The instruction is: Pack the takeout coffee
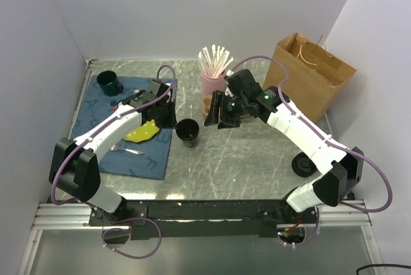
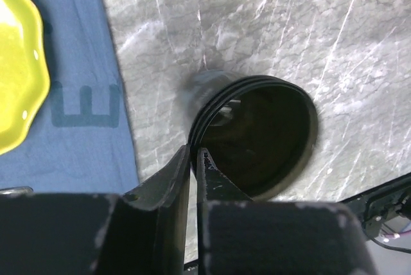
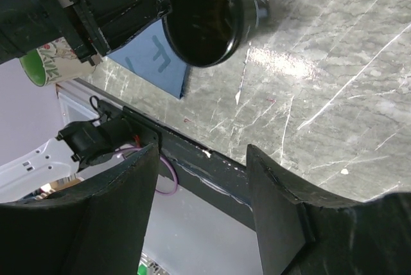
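Closest to the left wrist lens: left gripper (image 2: 194, 157), black fingers (image 2: 172, 182) almost together and clamped on the near rim of the black cup (image 2: 263, 130), one outside the wall, the other just inside. Hangs tilted from the gripper over the marble table (image 2: 359, 63), mouth up, with a ribbed band under the rim. Dark inside, contents not discernible.

Shown only from above: cup near the table's middle, just off the right edge of the blue cloth (image 1: 128, 159); left gripper touching its left side; right gripper (image 1: 221, 113) just beside it on the right, apart from it. Also only there: brown paper bag (image 1: 314, 76) upright at the far right, pink holder of stirrers (image 1: 214, 79) behind the cup, round black disc (image 1: 303, 164) near the right arm's base, dark mug (image 1: 109, 83) at the cloth's far corner, fork (image 1: 126, 150) on the cloth's near part.

Shown only from the right wrist: jaws well apart with nothing between them, cup beyond the fingertips rather than inside the gap, left fingers at its rim.

Shared by overhead and left wrist views: yellow plate (image 1: 142, 132) on the cloth, left of the cup.
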You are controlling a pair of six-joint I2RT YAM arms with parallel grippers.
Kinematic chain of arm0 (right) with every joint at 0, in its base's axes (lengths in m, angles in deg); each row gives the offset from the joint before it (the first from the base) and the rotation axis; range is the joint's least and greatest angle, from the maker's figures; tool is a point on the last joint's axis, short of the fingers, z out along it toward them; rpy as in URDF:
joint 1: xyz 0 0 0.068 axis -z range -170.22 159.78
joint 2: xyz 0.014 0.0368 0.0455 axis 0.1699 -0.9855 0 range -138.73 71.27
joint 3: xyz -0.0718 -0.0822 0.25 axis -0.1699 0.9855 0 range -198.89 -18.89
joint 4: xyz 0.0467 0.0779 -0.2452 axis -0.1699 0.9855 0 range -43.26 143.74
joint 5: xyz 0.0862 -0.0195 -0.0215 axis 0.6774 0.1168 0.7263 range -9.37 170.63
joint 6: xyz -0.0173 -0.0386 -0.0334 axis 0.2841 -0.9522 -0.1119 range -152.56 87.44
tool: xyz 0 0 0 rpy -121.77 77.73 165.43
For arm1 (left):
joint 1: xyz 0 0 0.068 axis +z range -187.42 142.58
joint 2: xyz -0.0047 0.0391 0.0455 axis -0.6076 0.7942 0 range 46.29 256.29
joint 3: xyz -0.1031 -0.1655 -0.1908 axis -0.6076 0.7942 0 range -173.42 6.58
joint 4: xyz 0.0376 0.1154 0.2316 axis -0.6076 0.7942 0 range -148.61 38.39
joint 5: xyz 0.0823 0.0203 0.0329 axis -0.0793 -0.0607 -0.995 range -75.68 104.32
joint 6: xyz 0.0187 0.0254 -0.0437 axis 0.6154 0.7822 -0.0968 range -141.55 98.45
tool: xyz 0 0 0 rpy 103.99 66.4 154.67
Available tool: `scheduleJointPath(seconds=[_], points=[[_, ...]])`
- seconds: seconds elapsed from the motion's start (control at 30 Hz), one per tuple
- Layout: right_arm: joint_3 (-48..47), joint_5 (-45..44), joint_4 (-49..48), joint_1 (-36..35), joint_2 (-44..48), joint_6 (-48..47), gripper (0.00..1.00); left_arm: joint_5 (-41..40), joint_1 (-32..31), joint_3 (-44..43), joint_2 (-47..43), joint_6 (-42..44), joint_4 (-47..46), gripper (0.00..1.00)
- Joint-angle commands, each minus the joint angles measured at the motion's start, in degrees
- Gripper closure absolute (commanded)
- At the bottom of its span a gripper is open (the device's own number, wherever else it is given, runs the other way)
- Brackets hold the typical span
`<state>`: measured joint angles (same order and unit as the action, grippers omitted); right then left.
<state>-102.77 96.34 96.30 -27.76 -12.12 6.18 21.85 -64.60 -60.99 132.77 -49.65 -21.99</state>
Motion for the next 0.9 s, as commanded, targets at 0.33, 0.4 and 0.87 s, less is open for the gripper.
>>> scheduleJointPath(seconds=[0.33, 0.4, 0.87], points=[[0.4, 0.2, -1.8, -0.6, -0.9, -1.3, 0.36, 2.2, 0.1, -3.0, 2.2, 1.0, 1.8, 0.82], [0.7, 0.3, -1.9, -0.6, -1.2, -1.3, 0.36, 2.5, 0.1, -2.9, 1.9, 1.1, 1.8, 0.87], [2.6, -0.1, -2.5, -0.9, -1.7, -1.8, 0.37, 4.2, 0.1, -4.8, 1.0, 1.3, 3.3, 0.99]])
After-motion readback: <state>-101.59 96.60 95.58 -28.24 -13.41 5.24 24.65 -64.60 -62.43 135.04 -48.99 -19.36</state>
